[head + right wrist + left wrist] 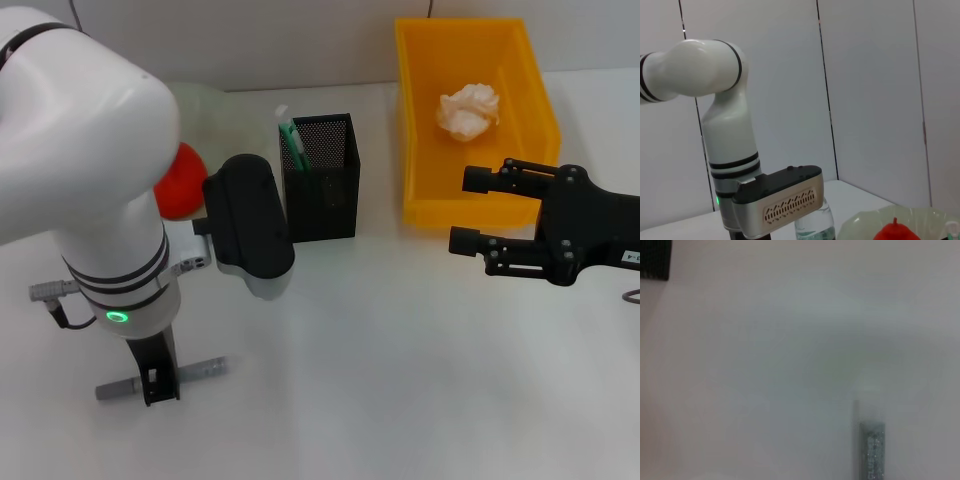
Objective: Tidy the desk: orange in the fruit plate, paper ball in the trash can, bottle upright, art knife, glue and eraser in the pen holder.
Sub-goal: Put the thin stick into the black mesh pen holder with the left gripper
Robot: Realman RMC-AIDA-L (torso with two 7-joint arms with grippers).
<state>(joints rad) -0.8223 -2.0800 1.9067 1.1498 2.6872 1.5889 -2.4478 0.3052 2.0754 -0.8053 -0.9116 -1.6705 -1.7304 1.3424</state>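
Note:
A grey art knife lies on the white desk at the front left. My left gripper reaches down onto its middle. The black mesh pen holder holds a green-and-white tube, probably the glue. The red fruit sits in the pale fruit plate, half hidden by my left arm. A clear bottle stands upright behind that arm. The paper ball lies in the yellow trash can. My right gripper hovers open in front of it. No eraser is in view.
My left arm's black wrist housing hangs right beside the pen holder. A corner of the pen holder shows in the left wrist view. White desk surface stretches between the two arms.

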